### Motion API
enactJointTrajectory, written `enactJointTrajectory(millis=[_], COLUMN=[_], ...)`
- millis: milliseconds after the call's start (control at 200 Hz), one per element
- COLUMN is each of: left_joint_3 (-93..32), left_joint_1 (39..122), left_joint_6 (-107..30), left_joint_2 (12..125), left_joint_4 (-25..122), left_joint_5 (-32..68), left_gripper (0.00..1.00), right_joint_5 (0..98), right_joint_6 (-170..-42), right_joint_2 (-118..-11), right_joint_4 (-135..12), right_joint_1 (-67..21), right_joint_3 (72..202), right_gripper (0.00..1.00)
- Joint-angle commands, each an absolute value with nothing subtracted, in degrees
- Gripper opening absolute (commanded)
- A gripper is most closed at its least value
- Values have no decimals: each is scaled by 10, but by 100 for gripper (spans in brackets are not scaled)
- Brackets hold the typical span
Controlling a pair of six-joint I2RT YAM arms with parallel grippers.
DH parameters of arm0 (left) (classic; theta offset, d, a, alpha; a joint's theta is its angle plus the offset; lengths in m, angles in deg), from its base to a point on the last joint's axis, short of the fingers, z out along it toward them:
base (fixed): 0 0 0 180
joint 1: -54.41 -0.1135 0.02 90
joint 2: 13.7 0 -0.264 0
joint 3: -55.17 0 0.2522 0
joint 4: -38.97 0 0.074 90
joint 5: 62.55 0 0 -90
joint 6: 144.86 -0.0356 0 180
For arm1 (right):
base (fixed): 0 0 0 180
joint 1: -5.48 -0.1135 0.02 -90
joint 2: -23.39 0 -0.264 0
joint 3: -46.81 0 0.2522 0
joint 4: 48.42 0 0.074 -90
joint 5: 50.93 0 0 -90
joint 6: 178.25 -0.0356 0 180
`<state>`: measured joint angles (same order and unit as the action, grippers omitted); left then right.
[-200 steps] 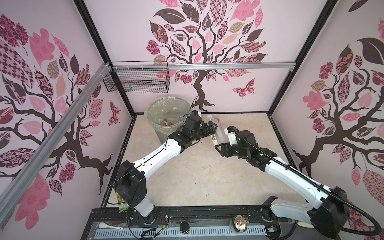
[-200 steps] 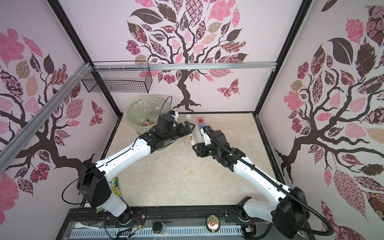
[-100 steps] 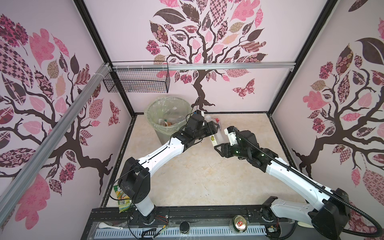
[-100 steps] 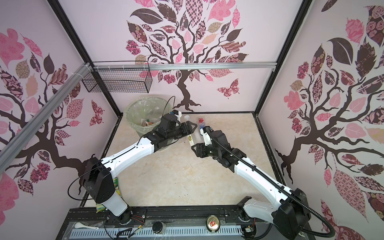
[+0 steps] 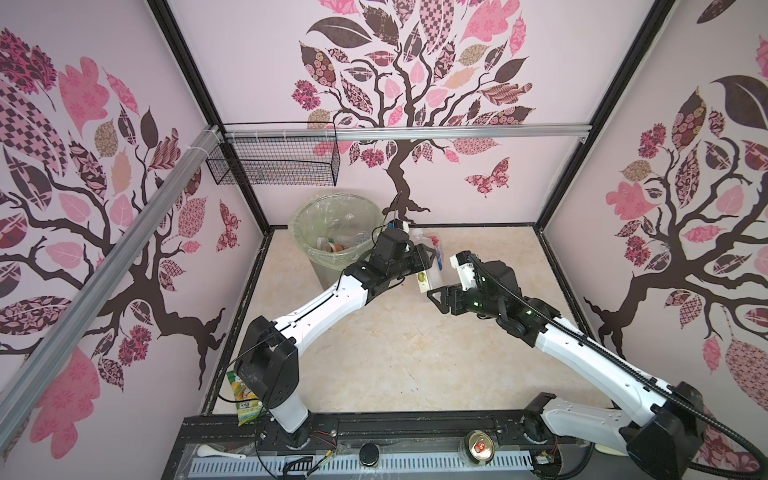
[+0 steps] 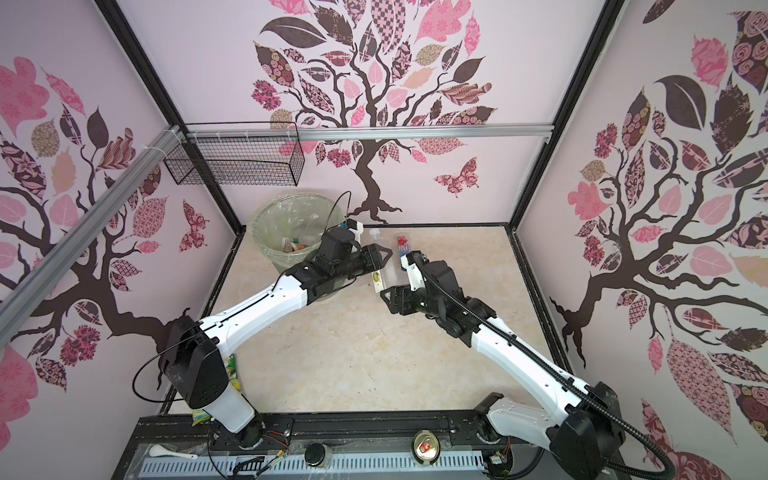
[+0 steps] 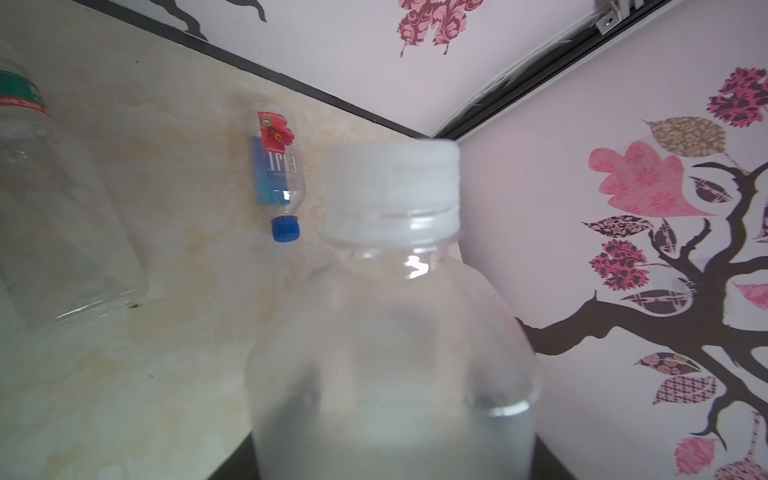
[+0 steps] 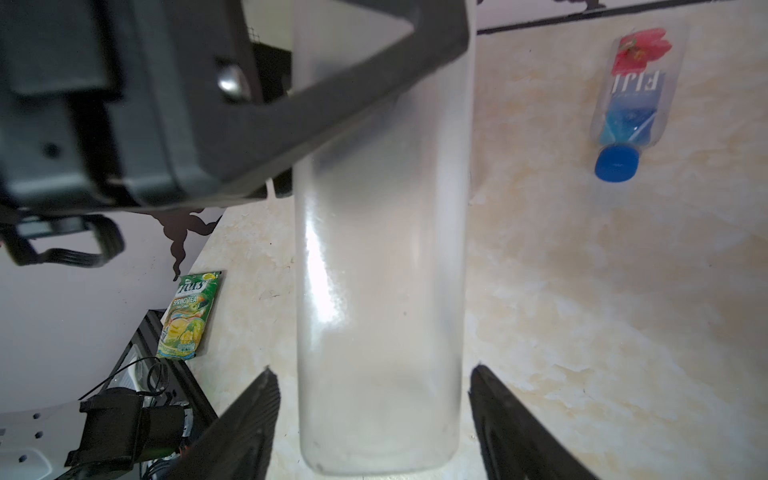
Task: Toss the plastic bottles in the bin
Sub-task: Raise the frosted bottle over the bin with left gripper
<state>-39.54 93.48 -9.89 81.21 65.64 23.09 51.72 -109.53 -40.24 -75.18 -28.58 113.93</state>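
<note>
So, our pale translucent bin [image 5: 337, 194] holds several bottles [image 5: 332, 243]; left gripper [image 5: 426, 268] clamps a clear white-capped bottle [image 7: 390, 332], right gripper [image 8: 374, 372] gapes; two tabletop bottles [image 7: 276, 166] await us.

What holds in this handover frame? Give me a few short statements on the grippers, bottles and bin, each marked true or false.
The right gripper has its fingers clear of the white-capped bottle. True.
The left gripper grips the white-capped bottle. True.
The Fiji bottle stands upright. False: it lies on its side on the table.
The bin is empty. False: several bottles lie inside.
</note>
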Motion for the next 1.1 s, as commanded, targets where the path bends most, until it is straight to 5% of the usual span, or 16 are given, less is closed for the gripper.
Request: enactJointTrajectory(millis=[0, 100, 500, 745, 1095], left_joint_3=[-441, -472, -581, -629, -639], left_joint_1=[933, 933, 898, 861, 838], left_joint_6=[-149, -188, -350, -493, -647], left_joint_2=[783, 775, 719, 659, 616], left_joint_4=[687, 718, 752, 674, 507], left_joint_5=[265, 290, 393, 469, 505], left_gripper=[50, 50, 52, 56, 56], right_joint_5=[495, 483, 495, 523, 535], right_joint_6=[-1085, -1079, -1078, -1084, -1108], right_joint_2=[-364, -354, -384, -424, -432], right_joint_4=[-749, -765, -773, -790, -764], right_joint_1=[-289, -288, -289, -290, -290], right_joint_3=[1146, 1158, 1258, 1357, 1338], right_gripper=[85, 99, 100, 100, 100])
